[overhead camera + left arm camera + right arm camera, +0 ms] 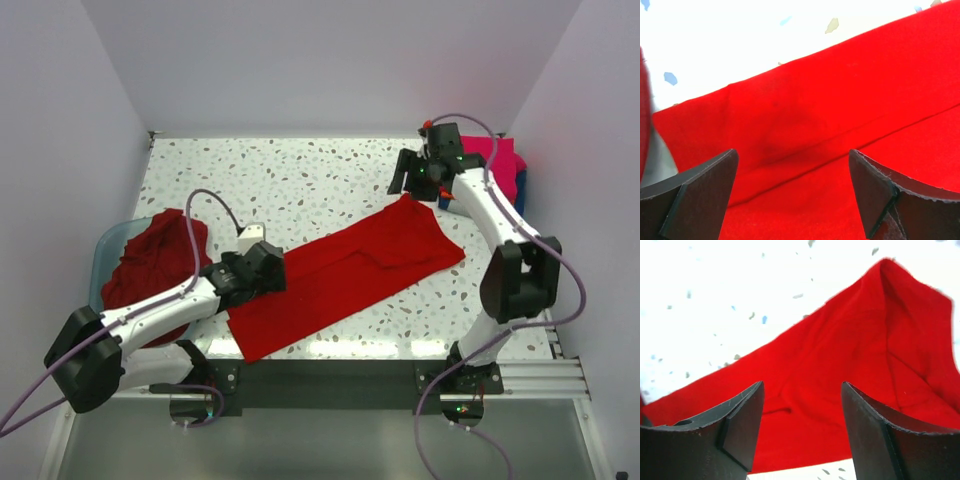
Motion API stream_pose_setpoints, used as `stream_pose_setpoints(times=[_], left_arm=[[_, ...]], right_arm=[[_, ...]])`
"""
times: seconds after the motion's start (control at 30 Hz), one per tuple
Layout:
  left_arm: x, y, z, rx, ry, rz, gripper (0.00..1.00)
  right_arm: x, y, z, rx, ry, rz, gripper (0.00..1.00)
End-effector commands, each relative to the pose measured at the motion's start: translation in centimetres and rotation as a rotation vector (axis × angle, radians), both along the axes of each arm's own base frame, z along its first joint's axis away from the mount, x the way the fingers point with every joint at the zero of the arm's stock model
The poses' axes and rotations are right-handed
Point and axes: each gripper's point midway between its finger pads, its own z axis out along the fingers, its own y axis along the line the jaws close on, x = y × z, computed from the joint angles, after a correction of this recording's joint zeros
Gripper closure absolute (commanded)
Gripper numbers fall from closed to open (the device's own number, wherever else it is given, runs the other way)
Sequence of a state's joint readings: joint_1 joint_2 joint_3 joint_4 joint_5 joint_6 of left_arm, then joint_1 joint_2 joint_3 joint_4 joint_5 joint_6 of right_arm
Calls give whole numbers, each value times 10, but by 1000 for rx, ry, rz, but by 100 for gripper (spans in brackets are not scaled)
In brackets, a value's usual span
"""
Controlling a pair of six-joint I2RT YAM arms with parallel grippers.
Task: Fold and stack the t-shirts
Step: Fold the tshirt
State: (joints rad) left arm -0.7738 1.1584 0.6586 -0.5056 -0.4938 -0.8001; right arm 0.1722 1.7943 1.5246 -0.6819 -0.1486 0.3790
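A bright red t-shirt (350, 270) lies on the speckled table as a long folded strip, running diagonally from near left to far right. My left gripper (268, 270) hovers open over its left end. In the left wrist view the red cloth (840, 110) with a fold crease fills the space under the left gripper (792, 152), and nothing is between the fingers. My right gripper (412, 180) hangs open just beyond the strip's far right tip. The right wrist view looks past the right gripper (802, 385) at the peaked red cloth (855, 355).
A translucent teal tub (108, 245) at the left edge holds crumpled dark red shirts (150, 265). At the back right corner sits a folded magenta shirt (497, 160) on top of something blue. White walls enclose the table.
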Motion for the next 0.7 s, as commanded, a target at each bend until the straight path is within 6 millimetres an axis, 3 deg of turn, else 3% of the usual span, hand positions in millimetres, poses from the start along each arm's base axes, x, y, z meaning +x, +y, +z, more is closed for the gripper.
stream_pose_setpoints(times=[0.0, 0.1, 0.2, 0.33, 0.43, 0.67], left_arm=[[9, -17, 4, -25, -21, -58, 3], [12, -31, -1, -69, -26, -111, 3], [14, -38, -1, -93, -42, -139, 3], [17, -39, -2, -85, -63, -157, 3], [21, -40, -5, -62, -71, -175, 3], [15, -44, -22, -76, -53, -221, 2]], right_arm=[[-23, -2, 40, -8, -79, 36, 34], [-48, -6, 36, -30, -56, 42, 33], [-69, -9, 19, -45, -22, 40, 33], [-100, -5, -32, -54, 64, 54, 33], [-114, -2, -60, -47, 104, 50, 33], [-124, 2, -95, -28, 160, 36, 33]])
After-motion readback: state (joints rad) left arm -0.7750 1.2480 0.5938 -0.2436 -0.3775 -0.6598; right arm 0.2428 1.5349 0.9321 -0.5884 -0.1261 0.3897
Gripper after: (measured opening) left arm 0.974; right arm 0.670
